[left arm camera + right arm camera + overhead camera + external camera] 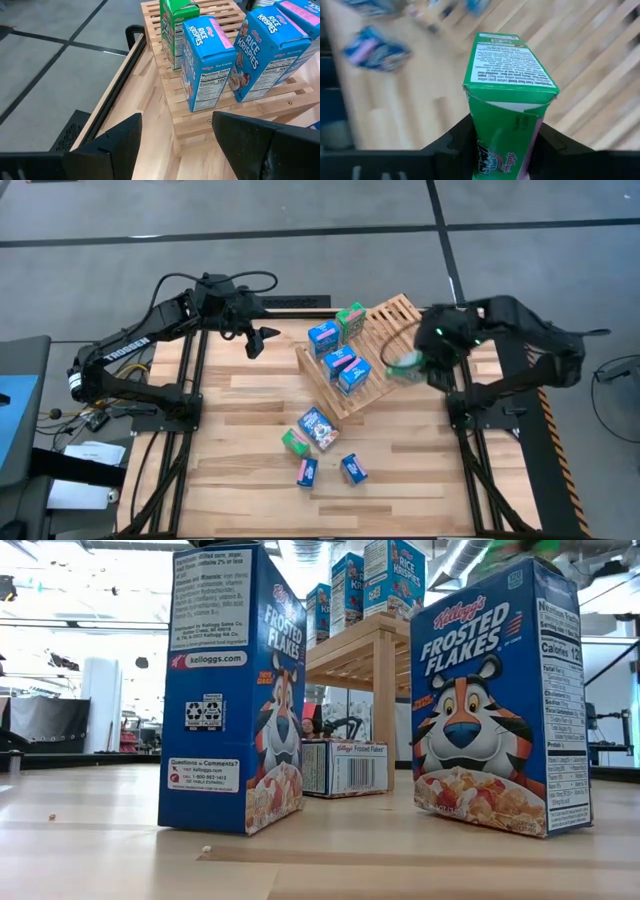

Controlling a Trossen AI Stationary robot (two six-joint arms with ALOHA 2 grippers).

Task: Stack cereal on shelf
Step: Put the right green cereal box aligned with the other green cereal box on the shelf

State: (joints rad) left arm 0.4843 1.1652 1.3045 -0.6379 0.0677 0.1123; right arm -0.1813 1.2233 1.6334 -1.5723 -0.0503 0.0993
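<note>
Green cardboard cereal box (510, 100) sits clamped between my right gripper (502, 150) jaws, carried; next, lower it onto the slatted light-wood shelf (395, 315) just beyond.

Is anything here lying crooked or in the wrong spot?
Yes. Several cereal boxes lie scattered at odd angles on the table in front of the shelf, such as a blue box and a green one. The right gripper holds another green box that is not yet on the shelf.
</note>
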